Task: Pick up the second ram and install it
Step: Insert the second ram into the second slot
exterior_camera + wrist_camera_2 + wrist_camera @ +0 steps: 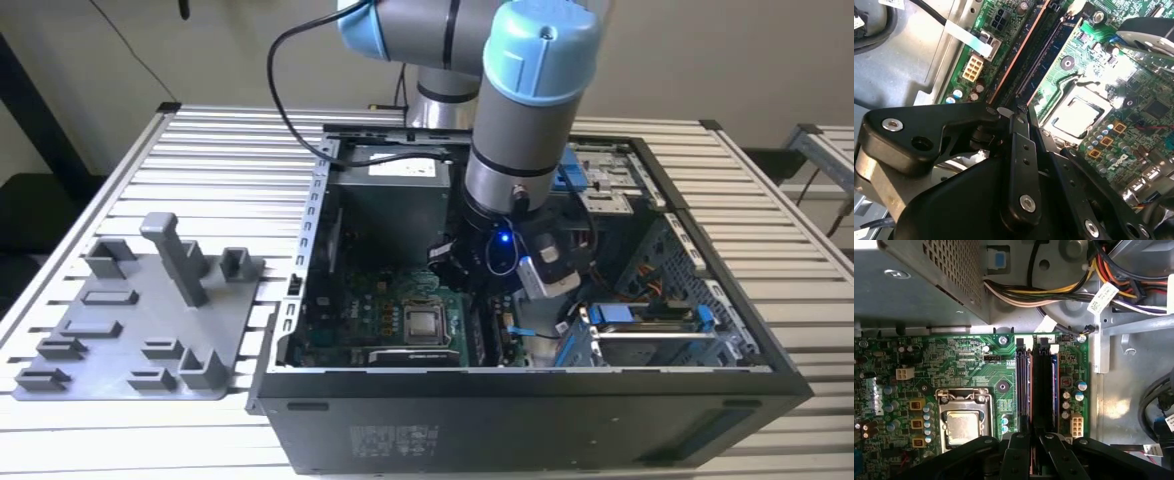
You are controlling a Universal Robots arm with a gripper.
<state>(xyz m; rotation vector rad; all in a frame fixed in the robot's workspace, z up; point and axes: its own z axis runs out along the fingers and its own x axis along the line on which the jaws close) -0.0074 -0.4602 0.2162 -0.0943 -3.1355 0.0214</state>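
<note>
1. Black linkage of the pincer [1029,460] sits closest to the lens in both wrist views, its fingers [1021,150] drawn narrow and meeting at the near end of the memory slots.
2. What looks like the second ram [1042,390] stands on edge in its slot, a long dark stick running away from the fingertips; whether the fingers actually clamp it or only press on its top edge is hard to judge, since the linkage hides the contact.
3. That narrow, aligned hold would suit keeping the stick square to the slot.
4. Just beside it lies another dark slot [1023,390], then the processor socket [961,422] on the green motherboard [954,360].
5. Bundled coloured cables [1054,292] run past the far end of the slots.
6. From the exterior view, the arm [521,130] reaches down into the open computer case [534,410], which rests on a slatted surface [200,150] near a grey fixture tray [134,320].
</note>
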